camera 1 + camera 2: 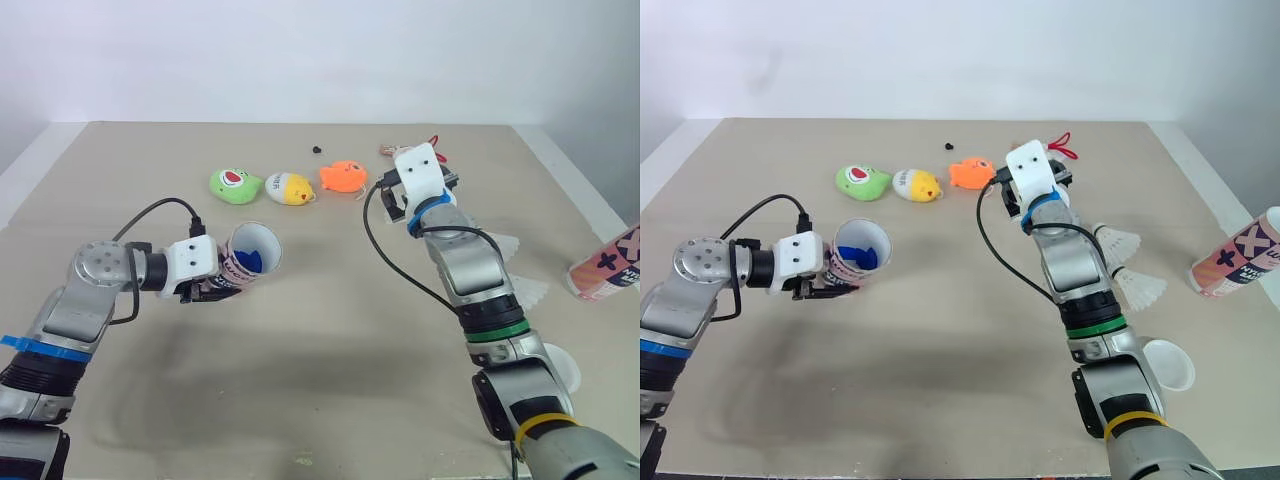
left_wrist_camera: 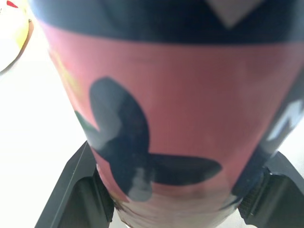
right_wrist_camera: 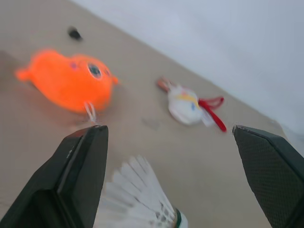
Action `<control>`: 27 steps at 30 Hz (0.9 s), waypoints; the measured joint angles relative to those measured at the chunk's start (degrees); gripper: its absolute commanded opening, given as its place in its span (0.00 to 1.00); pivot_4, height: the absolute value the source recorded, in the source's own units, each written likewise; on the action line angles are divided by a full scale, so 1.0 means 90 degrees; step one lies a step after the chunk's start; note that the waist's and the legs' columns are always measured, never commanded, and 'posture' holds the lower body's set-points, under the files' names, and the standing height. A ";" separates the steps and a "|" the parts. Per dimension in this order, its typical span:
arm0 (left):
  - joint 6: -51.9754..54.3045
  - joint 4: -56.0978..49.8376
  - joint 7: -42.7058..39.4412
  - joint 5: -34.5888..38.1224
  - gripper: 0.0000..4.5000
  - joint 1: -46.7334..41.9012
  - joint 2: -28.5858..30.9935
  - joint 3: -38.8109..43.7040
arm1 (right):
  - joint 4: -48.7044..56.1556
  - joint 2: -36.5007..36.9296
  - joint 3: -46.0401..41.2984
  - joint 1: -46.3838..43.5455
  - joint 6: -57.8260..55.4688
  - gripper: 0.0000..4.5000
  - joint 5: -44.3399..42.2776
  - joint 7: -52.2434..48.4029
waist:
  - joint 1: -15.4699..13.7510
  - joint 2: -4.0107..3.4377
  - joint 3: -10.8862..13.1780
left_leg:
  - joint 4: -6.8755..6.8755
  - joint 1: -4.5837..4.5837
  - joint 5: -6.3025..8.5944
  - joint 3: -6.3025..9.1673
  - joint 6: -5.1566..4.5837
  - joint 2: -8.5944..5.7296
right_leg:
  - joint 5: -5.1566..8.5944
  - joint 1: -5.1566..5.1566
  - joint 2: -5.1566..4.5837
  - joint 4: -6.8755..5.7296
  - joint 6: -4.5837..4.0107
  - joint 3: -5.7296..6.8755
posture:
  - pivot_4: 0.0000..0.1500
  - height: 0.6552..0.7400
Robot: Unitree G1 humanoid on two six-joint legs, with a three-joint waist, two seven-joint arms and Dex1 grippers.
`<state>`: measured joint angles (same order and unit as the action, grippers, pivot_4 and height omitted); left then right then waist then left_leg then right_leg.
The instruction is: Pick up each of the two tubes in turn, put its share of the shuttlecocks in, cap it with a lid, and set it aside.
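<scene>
The left gripper [image 1: 205, 290] is clamped on the second tube [image 1: 248, 258], held tilted above the table [image 1: 330, 330], mouth open. The right gripper [image 3: 168, 133] has its jaws wide apart, a shuttlecock [image 3: 137, 199] showing between them. Judged step: loading; next, close on the shuttlecock and carry it to the tube mouth.

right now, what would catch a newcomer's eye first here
The left gripper grips a pink tube tilted with its open mouth toward the camera, left of the table's middle. The right gripper hangs open with a white shuttlecock between its fingers, by the orange toy. That toy, a yellow toy and a green toy form a row at the far side.
</scene>
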<state>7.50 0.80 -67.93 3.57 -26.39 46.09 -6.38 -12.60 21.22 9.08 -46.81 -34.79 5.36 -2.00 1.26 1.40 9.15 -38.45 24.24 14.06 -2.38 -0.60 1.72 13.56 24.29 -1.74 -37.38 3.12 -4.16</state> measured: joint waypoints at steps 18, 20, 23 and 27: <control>0.0603 -0.0553 -0.0266 0.0080 0.58 0.0100 0.0207 -0.0062 | 0.1049 0.0312 0.0000 0.0881 -0.0367 1.00 0.0688 -0.0565 | 0.0006 -0.0002 -0.0001 | 0.0002 0.0002 0.0000 0.0006 0.0000 -0.0001 | 0.0002 0.0000 0.0000 0.0001 0.0001 0.0003 | 1.00 1.00; 0.0623 -0.0553 -0.0272 0.0081 0.58 0.0098 0.0208 -0.0065 | 0.1448 0.0464 0.0001 0.1125 -0.0545 1.00 0.0718 -0.0757 | 0.0009 -0.0003 -0.0002 | 0.0001 0.0001 0.0000 0.0006 0.0000 -0.0001 | 0.0002 0.0000 0.0001 -0.0001 0.0001 0.0003 | 1.00 1.00; 0.0684 -0.0554 -0.0297 0.0106 0.58 0.0098 0.0209 -0.0064 | 0.1743 0.0487 0.0008 0.1406 -0.0729 1.00 0.0762 -0.0888 | 0.0011 -0.0003 -0.0002 | -0.0001 -0.0001 0.0000 0.0006 0.0000 -0.0001 | 0.0001 0.0000 0.0005 -0.0003 -0.0001 0.0002 | 1.00 1.00; 0.0679 -0.0547 -0.0343 0.0121 0.58 0.0098 0.0210 -0.0064 | 0.1729 0.0351 -0.0043 0.1271 -0.0761 1.00 0.0771 -0.0859 | 0.0012 -0.0003 -0.0002 | -0.0004 -0.0001 -0.0001 0.0006 0.0002 0.0000 | 0.0000 0.0000 0.0006 -0.0005 -0.0001 0.0001 | 1.00 1.00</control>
<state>13.61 -4.13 -71.02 4.66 -25.50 47.98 -6.96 2.95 24.39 8.69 -35.37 -41.64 12.30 -9.73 1.37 1.37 9.14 -38.48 24.23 14.05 -2.33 -0.58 1.71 13.56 24.29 -1.68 -37.43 3.11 -4.15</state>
